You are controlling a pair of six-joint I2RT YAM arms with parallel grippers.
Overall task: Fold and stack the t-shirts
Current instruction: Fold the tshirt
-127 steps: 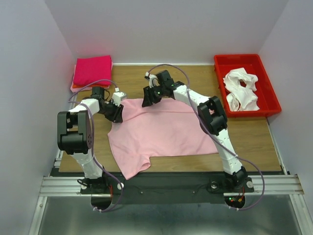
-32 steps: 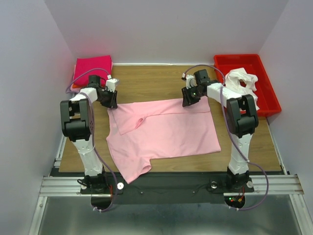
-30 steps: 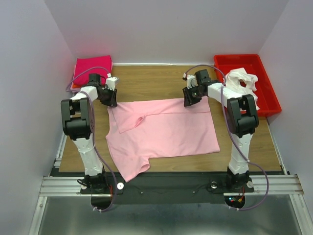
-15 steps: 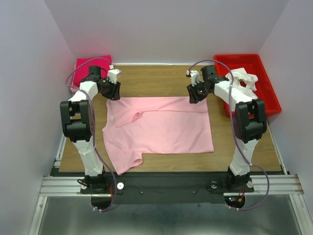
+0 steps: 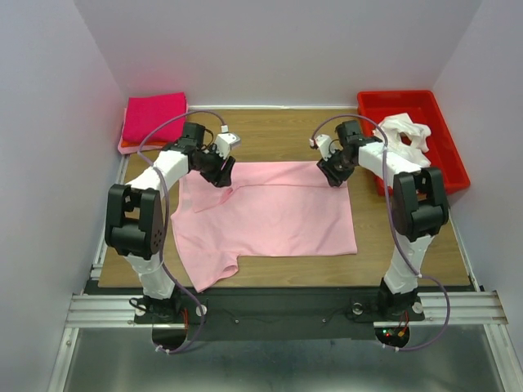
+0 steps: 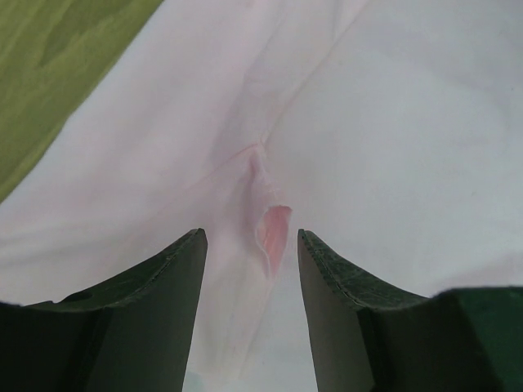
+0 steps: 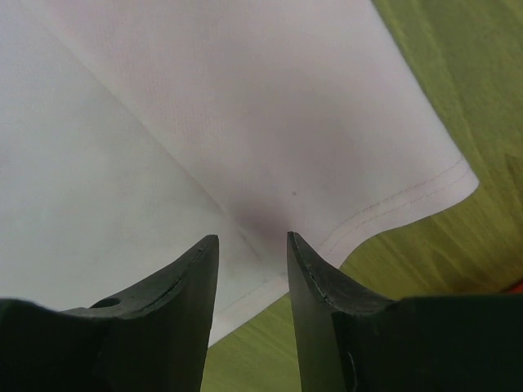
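Observation:
A light pink t-shirt (image 5: 270, 214) lies spread flat on the wooden table (image 5: 270, 135), one sleeve pointing toward the near left corner. My left gripper (image 5: 222, 171) hovers over its far left part, jaws open. In the left wrist view a small raised pleat (image 6: 270, 227) of the cloth shows just ahead of the left gripper (image 6: 250, 238). My right gripper (image 5: 333, 173) stands open over the shirt's far right corner. In the right wrist view the right gripper (image 7: 252, 239) is over the stitched hem (image 7: 392, 208), holding nothing.
A folded hot pink shirt (image 5: 154, 116) rests on a salmon one (image 5: 122, 148) at the back left corner. A red tray (image 5: 448, 163) at the back right holds crumpled white shirts (image 5: 404, 135). Grey walls close in the table on three sides.
The shirt's far edge was drawn toward the back and laid flat. The left gripper let go, opened and slid right along that edge. The right gripper closed slightly over its corner.

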